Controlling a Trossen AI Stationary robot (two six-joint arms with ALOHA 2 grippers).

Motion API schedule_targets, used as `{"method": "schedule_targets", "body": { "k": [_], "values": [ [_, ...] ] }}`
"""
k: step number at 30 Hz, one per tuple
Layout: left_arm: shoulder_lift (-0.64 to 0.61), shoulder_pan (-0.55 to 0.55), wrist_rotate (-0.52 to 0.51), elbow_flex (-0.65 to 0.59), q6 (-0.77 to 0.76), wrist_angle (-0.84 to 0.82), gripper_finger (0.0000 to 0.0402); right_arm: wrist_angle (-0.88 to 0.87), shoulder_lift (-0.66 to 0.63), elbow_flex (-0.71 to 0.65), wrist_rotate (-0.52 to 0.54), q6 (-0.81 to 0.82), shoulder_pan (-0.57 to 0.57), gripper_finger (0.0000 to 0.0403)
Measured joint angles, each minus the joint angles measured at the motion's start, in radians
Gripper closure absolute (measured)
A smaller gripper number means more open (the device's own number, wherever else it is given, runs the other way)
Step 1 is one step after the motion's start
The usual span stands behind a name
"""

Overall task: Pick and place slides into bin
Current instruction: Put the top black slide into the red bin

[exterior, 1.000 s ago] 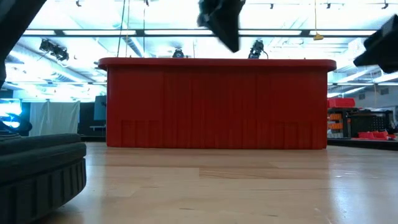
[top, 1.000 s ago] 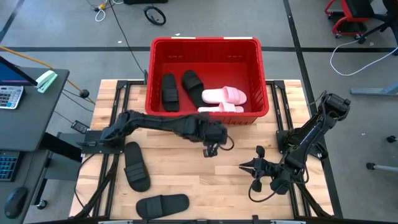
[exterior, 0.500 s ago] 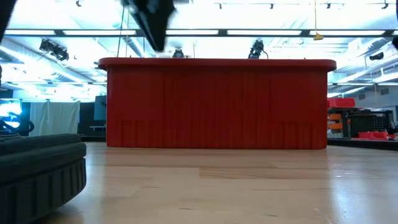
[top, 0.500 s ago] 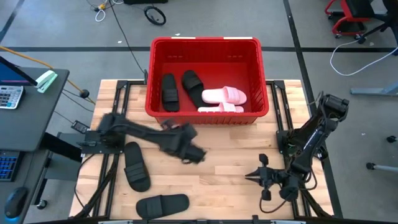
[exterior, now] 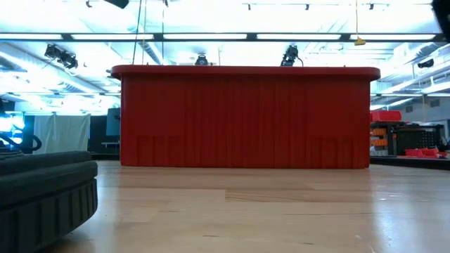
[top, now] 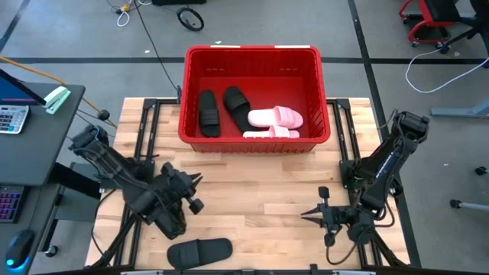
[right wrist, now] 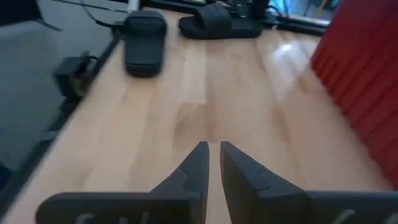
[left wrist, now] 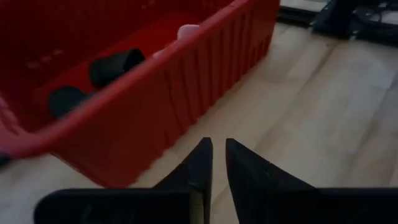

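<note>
Two black slides remain on the table, both at the left gripper's end. One (top: 166, 211) lies directly under the left gripper (top: 186, 192), partly hidden by it; the other (top: 199, 250) lies just beyond it toward the table's front edge. That gripper's fingers (left wrist: 198, 163) stand nearly together with only a thin gap and grip nothing. Ahead of it sits the red bin (top: 252, 53), holding two black slides (top: 208, 113) (top: 237, 106) and two pink ones (top: 275, 117) (top: 271, 134) side by side. The right gripper (top: 318, 211) waits over the table's right front area, well apart from every slide, its fingers (right wrist: 194, 167) likewise almost touching and empty.
</note>
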Motion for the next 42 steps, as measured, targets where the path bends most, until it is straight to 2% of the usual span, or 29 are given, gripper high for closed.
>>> {"method": "schedule_targets", "body": {
  "k": [6, 13, 21, 25, 28, 30, 34, 37, 42],
  "values": [
    [-0.013, 0.012, -0.006, -0.147, 0.002, 0.188, 0.0356, 0.000, 0.000, 0.000, -0.008, -0.111, -0.092, 0.0355],
    [-0.013, 0.021, -0.001, -0.171, 0.084, 0.274, 0.0364, 0.000, 0.000, 0.000, -0.009, -0.172, -0.149, 0.0355],
    [-0.013, 0.021, 0.195, -0.171, 0.047, 0.377, 0.0368, 0.000, 0.000, 0.000, -0.011, -0.176, -0.165, 0.0355],
    [-0.013, 0.027, 0.202, -0.171, 0.028, 0.418, 0.0365, 0.000, 0.000, 0.000, -0.011, -0.176, -0.165, 0.0355],
    [-0.013, 0.052, 0.213, -0.171, 0.085, 0.421, 0.0361, 0.000, 0.000, 0.000, -0.011, -0.175, -0.165, 0.0355],
    [-0.013, 0.071, 0.281, -0.171, 0.166, 0.422, 0.0356, 0.000, 0.000, 0.000, -0.011, -0.176, -0.165, 0.0355],
    [-0.012, 0.106, 0.488, -0.171, 0.294, 0.421, 0.0330, 0.018, 0.000, 0.000, -0.011, -0.173, -0.165, 0.0355],
    [-0.012, 0.119, 0.622, -0.171, 0.310, 0.420, 0.0299, 0.018, 0.000, 0.000, -0.011, -0.175, -0.165, 0.0355],
    [-0.012, 0.121, 0.741, -0.171, 0.305, 0.394, 0.0240, 0.019, 0.000, 0.000, -0.011, -0.175, -0.165, 0.0355]
  ]
}}
